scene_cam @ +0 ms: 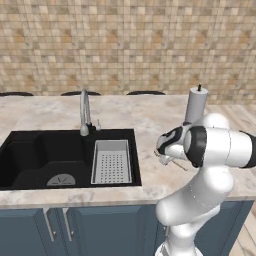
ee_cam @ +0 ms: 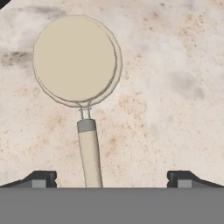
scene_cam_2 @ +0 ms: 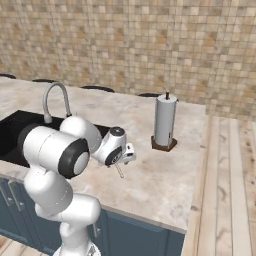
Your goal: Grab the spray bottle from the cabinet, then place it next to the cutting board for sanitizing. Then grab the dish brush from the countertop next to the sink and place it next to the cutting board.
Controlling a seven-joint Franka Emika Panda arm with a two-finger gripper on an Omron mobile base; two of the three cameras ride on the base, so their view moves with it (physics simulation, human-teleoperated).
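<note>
**Hovering over the dish brush, jaws wide, nothing gripped yet**

Hovering is where I have the gripper (ee_cam: 112, 178) right now: in the hand view both dark tips sit at the bottom edge, far apart, released and empty. The dish brush (ee_cam: 83, 87) lies flat on the countertop (ee_cam: 175, 65), round head in the upper left of the frame, slender handle running down toward the bottom centre, between the tips but nearer the left one.

Risks I see:
- The handle sits off-centre between the fingers, so closing may shove it sideways rather than pinch it.
- It is thin and lies flat on stone; descend too little and the pads close on air, too much and the tips jam into the counter.
- The handle runs slightly tilted in frame; a skewed pinch could twist the brush.

In the left base view the sink (scene_cam: 30, 155) is centre-left, the wrist at centre-right just past its rim. In the right base view the white cylinder on a brown base (scene_cam_2: 164, 122) stands right of centre, well apart from the wrist; a wide swing could clip it.
</note>
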